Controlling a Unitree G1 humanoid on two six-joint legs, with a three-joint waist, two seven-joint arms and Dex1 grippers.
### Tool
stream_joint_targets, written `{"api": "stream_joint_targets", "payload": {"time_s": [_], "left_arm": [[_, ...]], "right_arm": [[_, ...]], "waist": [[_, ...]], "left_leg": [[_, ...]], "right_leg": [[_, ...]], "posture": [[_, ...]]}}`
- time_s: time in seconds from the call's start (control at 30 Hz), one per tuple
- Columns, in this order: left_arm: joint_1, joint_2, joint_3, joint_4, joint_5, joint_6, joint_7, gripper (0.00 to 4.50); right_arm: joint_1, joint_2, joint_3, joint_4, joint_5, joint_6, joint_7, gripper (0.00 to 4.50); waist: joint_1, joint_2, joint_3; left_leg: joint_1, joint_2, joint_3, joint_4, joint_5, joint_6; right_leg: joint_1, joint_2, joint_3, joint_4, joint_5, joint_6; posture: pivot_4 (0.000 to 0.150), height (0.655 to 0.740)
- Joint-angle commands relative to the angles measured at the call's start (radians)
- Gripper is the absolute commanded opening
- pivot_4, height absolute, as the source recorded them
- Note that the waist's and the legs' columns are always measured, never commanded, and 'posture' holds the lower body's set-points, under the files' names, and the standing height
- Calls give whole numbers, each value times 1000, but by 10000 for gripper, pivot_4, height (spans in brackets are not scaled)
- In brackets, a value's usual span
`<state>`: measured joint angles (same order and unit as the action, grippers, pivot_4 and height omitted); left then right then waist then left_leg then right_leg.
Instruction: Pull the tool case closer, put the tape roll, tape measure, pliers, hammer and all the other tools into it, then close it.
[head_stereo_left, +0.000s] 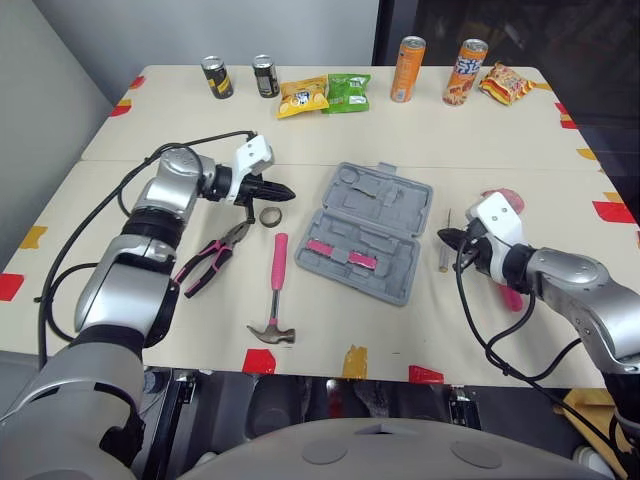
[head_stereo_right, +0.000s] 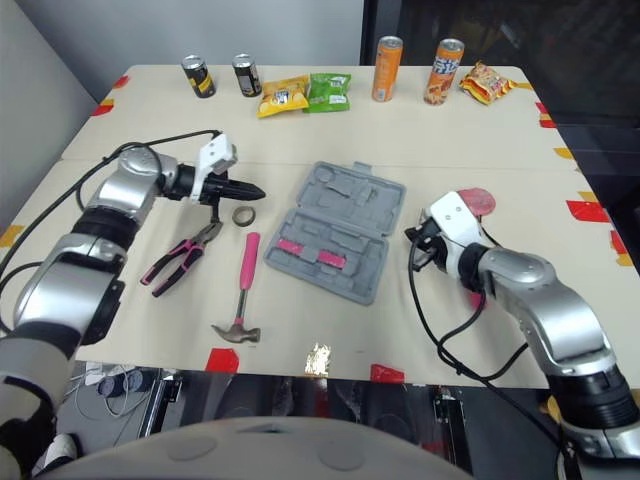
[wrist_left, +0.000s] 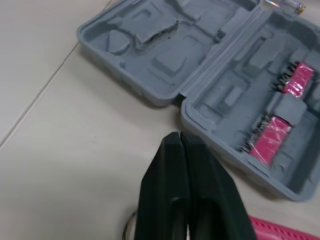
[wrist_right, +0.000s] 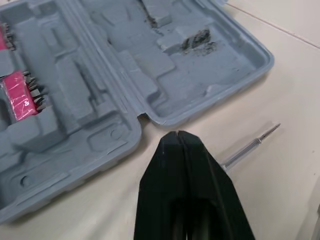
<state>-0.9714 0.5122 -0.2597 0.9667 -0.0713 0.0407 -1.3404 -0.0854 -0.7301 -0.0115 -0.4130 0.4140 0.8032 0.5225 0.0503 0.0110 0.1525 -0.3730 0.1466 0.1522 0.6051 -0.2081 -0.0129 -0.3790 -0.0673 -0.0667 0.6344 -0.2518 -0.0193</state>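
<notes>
The grey tool case (head_stereo_left: 375, 230) lies open in the middle of the table, with pink bit holders (head_stereo_left: 340, 253) in its near half. Left of it are a small tape roll (head_stereo_left: 270, 215), pink-handled pliers (head_stereo_left: 215, 258) and a pink-handled hammer (head_stereo_left: 275, 300). My left gripper (head_stereo_left: 285, 191) is shut and empty, just above the tape roll and pointing at the case (wrist_left: 225, 85). My right gripper (head_stereo_left: 442, 236) is shut and empty at the case's right edge, over a thin screwdriver (wrist_right: 250, 146). A pink round object (head_stereo_left: 505, 200) lies behind my right wrist, partly hidden.
Along the table's far side stand two dark cans (head_stereo_left: 240, 76), two orange cans (head_stereo_left: 436, 70) and snack packs (head_stereo_left: 325, 94), with another pack (head_stereo_left: 505, 84) at the far right. Red and yellow tape marks (head_stereo_left: 350, 361) dot the table edges. Black cables trail from both arms.
</notes>
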Motion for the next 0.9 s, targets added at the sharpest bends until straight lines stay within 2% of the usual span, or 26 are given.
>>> {"api": "stream_joint_targets", "payload": {"time_s": [0.03,0.27,0.6,0.9], "left_arm": [[-62,-40,-6,117,62,-82,33,0],[-113,-121,-3,249,149,-150,135,0],[-131,-200,-1,315,219,-181,224,0],[-127,-231,5,320,236,-185,158,0]], "right_arm": [[-43,-13,39,15,-30,24,16,86],[-120,-24,123,109,-89,29,71,86],[-211,-26,190,187,-152,55,132,86],[-308,-9,308,297,-210,25,236,86]], "waist": [[1,0,0],[5,-1,1],[8,-2,1],[10,-2,1]], "left_leg": [[-1,0,0,1,0,0],[-4,0,-1,7,0,0],[-11,0,-1,11,0,0],[-11,0,-1,11,0,0]], "right_leg": [[-1,0,0,1,0,0],[-3,-1,0,6,0,0],[-10,-2,0,12,-1,-1],[-10,-2,0,12,-1,-2]], "posture": [[1500,7400],[1500,7400],[1500,7400],[1500,7400]]}}
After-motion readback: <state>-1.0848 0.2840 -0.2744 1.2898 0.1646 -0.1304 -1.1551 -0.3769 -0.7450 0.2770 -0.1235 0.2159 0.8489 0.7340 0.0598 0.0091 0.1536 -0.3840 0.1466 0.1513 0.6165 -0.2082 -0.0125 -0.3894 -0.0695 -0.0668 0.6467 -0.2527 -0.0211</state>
